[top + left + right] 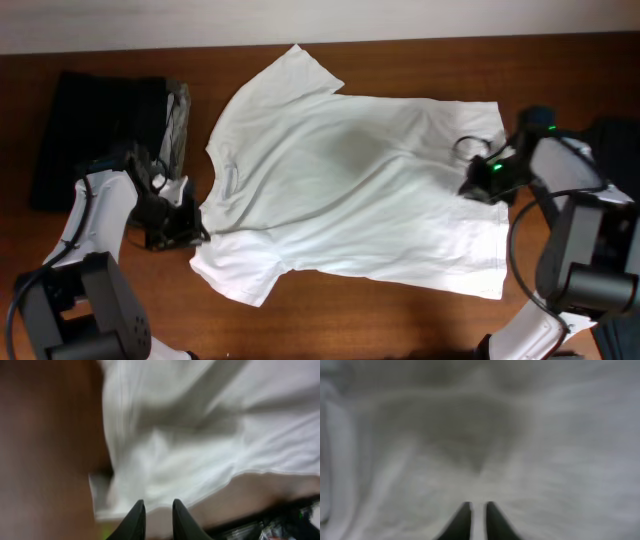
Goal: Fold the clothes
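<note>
Lying spread and rumpled on tabletop (380, 322), between left gripper (198, 232) and right gripper (470, 186): plain white T-shirt (350, 200). Left narrowly parted at sleeve; right narrow near hem, hold cannot tell.

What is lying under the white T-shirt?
The brown table shows around the white T-shirt; anything beneath the cloth is covered. The black garment lies apart, beside it.

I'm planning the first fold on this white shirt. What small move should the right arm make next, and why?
Likely close the right gripper fully on the shirt and lift slightly: the shirt lies spread, unfolded, this gripper is down on its hem end, the left gripper at its collar end.
</note>
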`<action>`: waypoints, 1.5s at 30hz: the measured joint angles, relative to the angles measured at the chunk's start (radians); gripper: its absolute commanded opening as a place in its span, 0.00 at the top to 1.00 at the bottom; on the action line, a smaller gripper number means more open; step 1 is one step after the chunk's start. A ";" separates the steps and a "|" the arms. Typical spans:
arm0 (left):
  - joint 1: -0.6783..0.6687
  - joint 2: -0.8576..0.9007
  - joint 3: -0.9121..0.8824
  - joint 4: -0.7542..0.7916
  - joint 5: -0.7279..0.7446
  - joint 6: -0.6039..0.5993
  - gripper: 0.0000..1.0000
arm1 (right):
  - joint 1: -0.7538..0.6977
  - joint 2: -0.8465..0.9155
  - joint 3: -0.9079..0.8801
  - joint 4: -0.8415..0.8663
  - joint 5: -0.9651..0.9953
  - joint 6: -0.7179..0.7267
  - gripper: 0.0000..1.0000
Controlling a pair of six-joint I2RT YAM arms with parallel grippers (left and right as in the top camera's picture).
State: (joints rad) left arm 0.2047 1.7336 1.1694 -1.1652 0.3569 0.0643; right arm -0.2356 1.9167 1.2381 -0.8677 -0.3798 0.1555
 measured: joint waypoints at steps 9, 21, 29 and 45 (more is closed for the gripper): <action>-0.196 0.066 0.005 0.581 0.023 0.007 1.00 | 0.060 -0.010 -0.095 0.061 0.095 0.178 0.96; -0.217 0.340 0.055 1.009 -0.044 -0.120 1.00 | 0.060 -0.012 -0.095 -0.012 0.111 0.147 0.94; -0.115 0.401 0.163 0.966 -0.022 -0.216 0.98 | 0.061 -0.013 -0.096 -0.011 0.143 0.067 0.94; -0.190 0.359 0.534 0.365 0.150 -0.006 0.80 | -0.017 -0.001 0.174 0.270 0.032 0.127 0.96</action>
State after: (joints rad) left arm 0.0143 2.0930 1.7039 -0.8001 0.5072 0.0586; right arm -0.2527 1.9160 1.4120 -0.5972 -0.3477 0.2825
